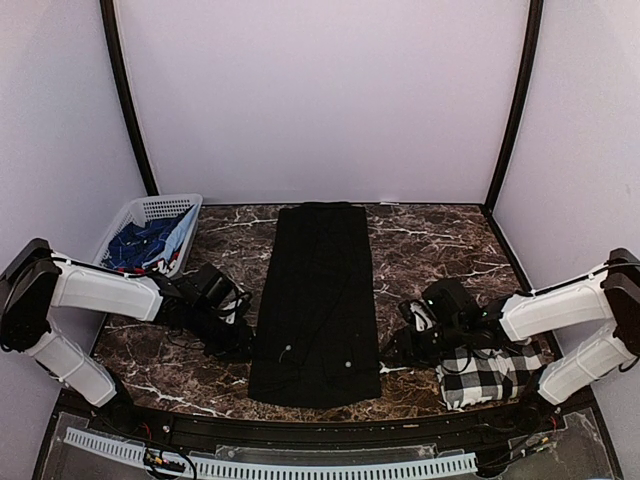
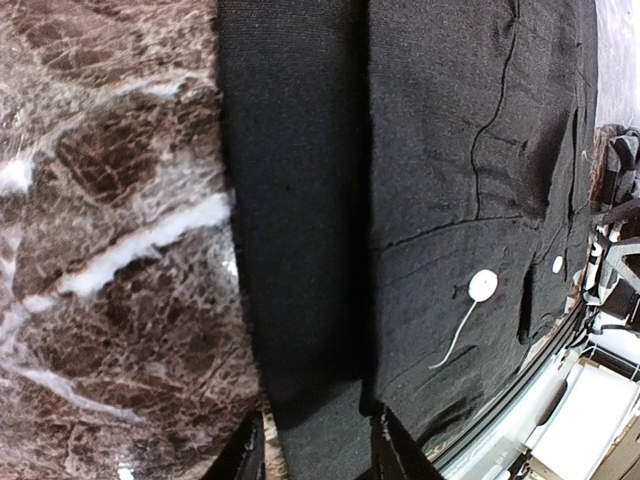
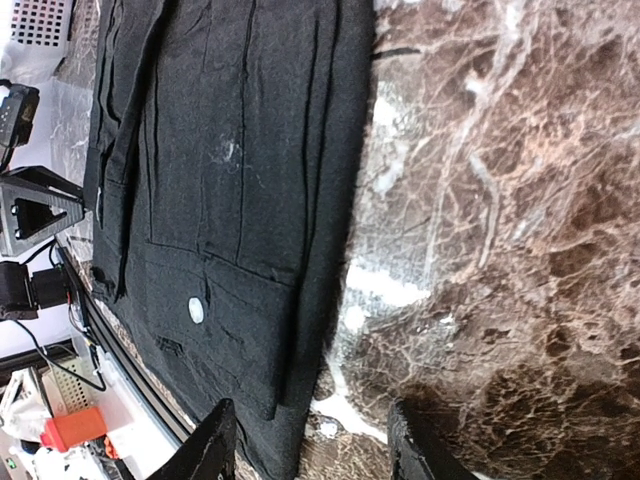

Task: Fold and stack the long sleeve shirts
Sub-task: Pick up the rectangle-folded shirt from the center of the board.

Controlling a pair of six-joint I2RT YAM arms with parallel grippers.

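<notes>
There are two soft cloth shirts: one plain black button-up shirt (image 1: 316, 300) and one black-and-white checked shirt (image 1: 490, 375). There is one white plastic lattice basket (image 1: 155, 205). Two robot arms show: left arm (image 1: 100, 290), right arm (image 1: 555, 310).

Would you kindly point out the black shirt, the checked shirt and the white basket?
black shirt (image 1: 318, 300), top view, middle of the cloth
checked shirt (image 1: 490, 376), top view, its upper fold
white basket (image 1: 160, 205), top view, far wall

Black shirt (image 3: 230, 180) on marble table (image 3: 500, 200)
</notes>
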